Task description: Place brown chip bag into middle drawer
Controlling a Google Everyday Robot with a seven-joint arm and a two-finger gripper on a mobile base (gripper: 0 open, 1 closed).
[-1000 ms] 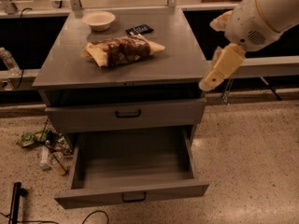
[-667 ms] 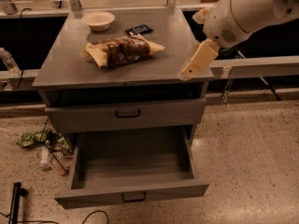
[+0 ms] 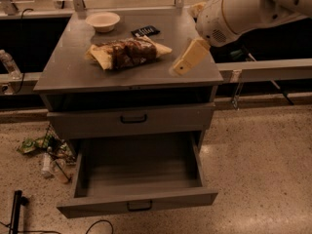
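Hovering over the right-front part of the cabinet top (image 3: 68,69), the gripper (image 3: 183,66) hangs tilted down-left, just right of the brown chip bag (image 3: 127,52) & apart from it; spread open. Bag lies flat on the top, approx. center, w/ a cream bowl (image 3: 103,20) behind it & a black card (image 3: 145,31) near its rear right. Middle drawer (image 3: 97,206) is pulled out below; upper drawer front (image 3: 92,123) above it is closed. Litter (image 3: 41,147) on floor at left.

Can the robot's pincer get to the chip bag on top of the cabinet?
Probably yes. The pincer hovers over the cabinet top just beside the chip bag, with nothing between them. The bowl and black card lie farther back.
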